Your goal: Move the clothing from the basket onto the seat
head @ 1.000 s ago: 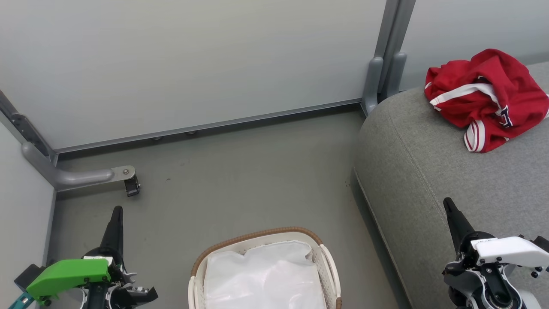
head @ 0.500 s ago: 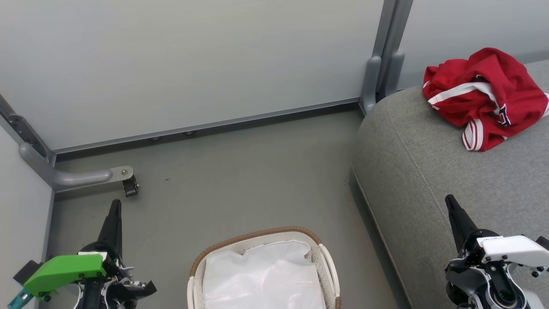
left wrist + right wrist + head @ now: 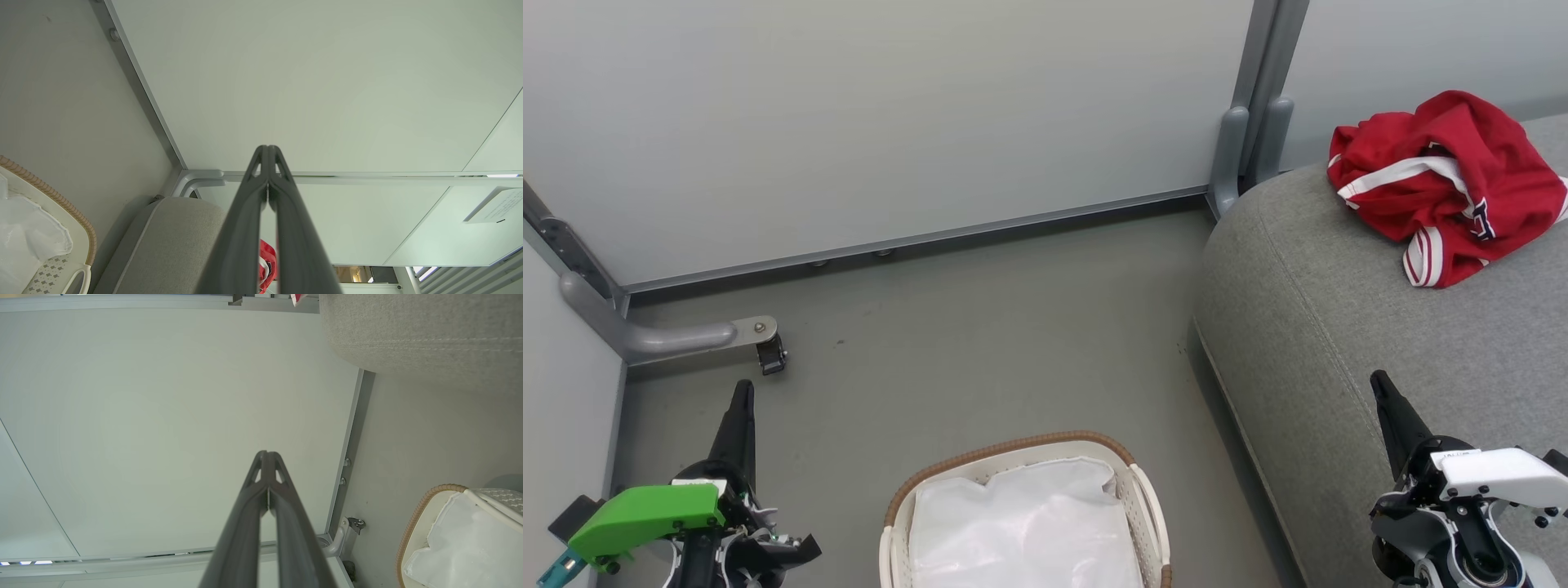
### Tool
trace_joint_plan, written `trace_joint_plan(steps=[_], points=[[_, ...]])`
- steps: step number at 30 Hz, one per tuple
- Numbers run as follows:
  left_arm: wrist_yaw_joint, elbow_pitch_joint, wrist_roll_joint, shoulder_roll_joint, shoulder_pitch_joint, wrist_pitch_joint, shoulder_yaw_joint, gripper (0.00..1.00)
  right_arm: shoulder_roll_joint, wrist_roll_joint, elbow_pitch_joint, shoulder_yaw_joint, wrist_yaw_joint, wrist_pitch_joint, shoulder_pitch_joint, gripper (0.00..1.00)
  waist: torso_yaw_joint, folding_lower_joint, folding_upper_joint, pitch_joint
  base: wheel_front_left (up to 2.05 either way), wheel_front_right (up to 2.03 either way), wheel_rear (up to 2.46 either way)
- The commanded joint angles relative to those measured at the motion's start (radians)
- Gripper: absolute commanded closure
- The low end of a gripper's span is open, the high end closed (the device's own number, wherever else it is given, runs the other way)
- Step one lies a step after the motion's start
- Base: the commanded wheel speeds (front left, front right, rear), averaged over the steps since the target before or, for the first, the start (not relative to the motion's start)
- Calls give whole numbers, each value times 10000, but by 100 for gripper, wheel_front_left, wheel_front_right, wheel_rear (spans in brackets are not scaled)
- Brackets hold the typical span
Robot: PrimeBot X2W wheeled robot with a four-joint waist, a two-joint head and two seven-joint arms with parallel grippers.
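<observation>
The red jersey (image 3: 1445, 188) lies crumpled on the grey sofa (image 3: 1339, 343) at the upper right, near its rounded end. The white basket with its brown rim (image 3: 1013, 447) stands on the floor at the bottom centre and holds a plain white sheet (image 3: 1021, 531). My left gripper (image 3: 742, 390) is shut and empty over the floor left of the basket. My right gripper (image 3: 1377, 380) is shut and empty over the sofa's front part, well short of the jersey. In the left wrist view a sliver of jersey (image 3: 265, 265) peeks between the fingers.
Pale partition panels (image 3: 890, 122) close the corner behind. A grey metal foot with a caster (image 3: 768, 351) juts over the floor just ahead of the left gripper. A grey post (image 3: 1245, 147) stands by the sofa's end. Bare floor (image 3: 980, 343) lies between basket and wall.
The head view shifted very slightly a second ago and has been still since. Both grippers stay shut and almost unmoved. The jersey rests where it was.
</observation>
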Motion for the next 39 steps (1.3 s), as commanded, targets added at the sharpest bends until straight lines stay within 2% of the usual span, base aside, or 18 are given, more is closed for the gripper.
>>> trace_joint_plan(steps=[1,39], points=[[-63,-24,-29,58,-112,30,25,100,-55,34,-33,-19,0,25,-84,100,1,0,0,0,0,0,0],[-63,-25,-29,58,-112,29,23,100,-55,35,-32,-17,0,24,-83,100,1,0,0,0,0,0,0]])
